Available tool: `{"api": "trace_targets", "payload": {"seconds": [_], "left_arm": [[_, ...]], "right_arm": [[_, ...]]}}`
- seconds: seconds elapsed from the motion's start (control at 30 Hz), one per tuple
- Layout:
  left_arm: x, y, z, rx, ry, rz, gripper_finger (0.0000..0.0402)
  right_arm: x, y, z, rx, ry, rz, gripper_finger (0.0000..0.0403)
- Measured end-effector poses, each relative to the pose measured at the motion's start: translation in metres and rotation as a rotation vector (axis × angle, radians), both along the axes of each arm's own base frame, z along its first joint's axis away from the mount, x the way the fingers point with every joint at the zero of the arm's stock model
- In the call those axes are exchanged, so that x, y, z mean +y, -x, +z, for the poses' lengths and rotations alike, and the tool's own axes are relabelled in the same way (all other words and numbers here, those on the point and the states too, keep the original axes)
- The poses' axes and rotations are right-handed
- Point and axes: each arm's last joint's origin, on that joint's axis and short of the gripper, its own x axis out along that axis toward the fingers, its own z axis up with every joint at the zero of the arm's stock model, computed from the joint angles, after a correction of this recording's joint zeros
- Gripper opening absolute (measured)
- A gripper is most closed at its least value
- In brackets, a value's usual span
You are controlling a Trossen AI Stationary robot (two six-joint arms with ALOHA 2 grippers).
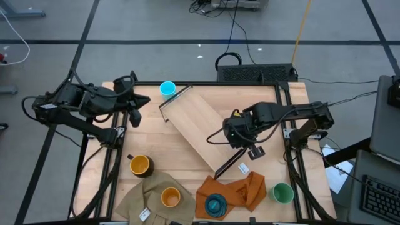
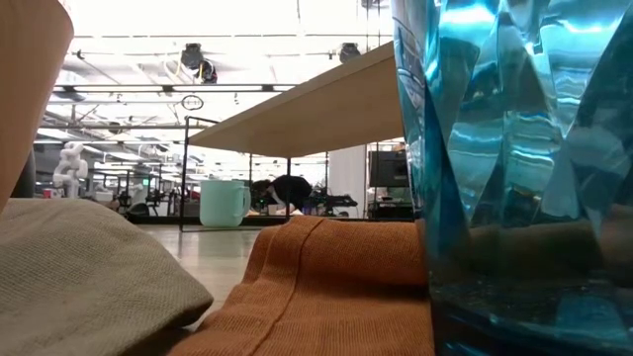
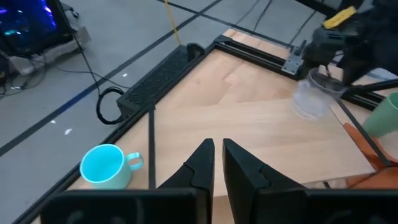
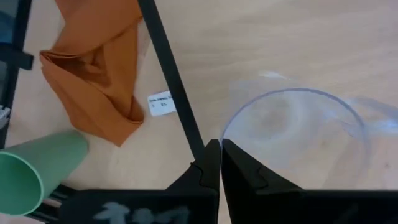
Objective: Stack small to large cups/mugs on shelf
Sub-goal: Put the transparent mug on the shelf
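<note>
The wooden table (image 1: 187, 165) is pale, smooth-grained and rimmed with black metal rails. Across its middle the shelf (image 1: 203, 125), a flat light-wood plank with thin black wire brackets at its short ends, lies diagonally from the far-left area toward the near-right.

Two soft cloths sit along the near edge: a tan cloth (image 1: 140, 199), folded and matte, toward the near-left corner, and an orange cloth (image 1: 240, 190), crumpled, right of centre. In the low view both cloths fill the foreground and hide most of the tabletop.

The ribbed teal cup (image 1: 216, 205) stands on the orange cloth at the near edge; in the low view its glossy faceted wall is cut off at the top and right. The green cup (image 1: 282, 192) is by the near-right corner and in the right wrist view looks slanted, though it stands upright. The dark mug (image 1: 139, 164), yellow-orange inside, stands near the left edge; the orange cup (image 1: 170, 197) sits on the tan cloth. The light-blue mug (image 1: 167, 89) stands at the far edge beside the shelf's bracket.

The right gripper (image 4: 219, 163) hangs over the shelf's right part, its fingers pinched on the rim of the clear tumbler (image 4: 292, 134), which is faint and hard to trace. The left gripper (image 3: 214, 163), clenched and empty, waits over the far-left corner.
</note>
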Motion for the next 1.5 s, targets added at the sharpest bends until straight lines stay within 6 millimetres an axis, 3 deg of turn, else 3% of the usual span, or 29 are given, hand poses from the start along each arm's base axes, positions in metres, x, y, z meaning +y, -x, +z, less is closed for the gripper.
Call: {"api": "trace_targets", "payload": {"seconds": [0.23,0.73,1.5], "left_arm": [[-0.001,0.0,0.0,-0.005,0.027,-0.016,0.0033],[-0.001,0.0,0.0,-0.004,0.027,-0.018,0.0033],[-0.001,0.0,0.0,-0.006,0.03,-0.016,0.0033]], "right_arm": [[0.002,0.0,-0.009,0.034,0.005,0.01,0.0],[0.002,0.002,0.007,-0.026,-0.01,-0.005,0.0],[0.001,0.002,0.007,-0.027,-0.012,0.01,0.0]]}}
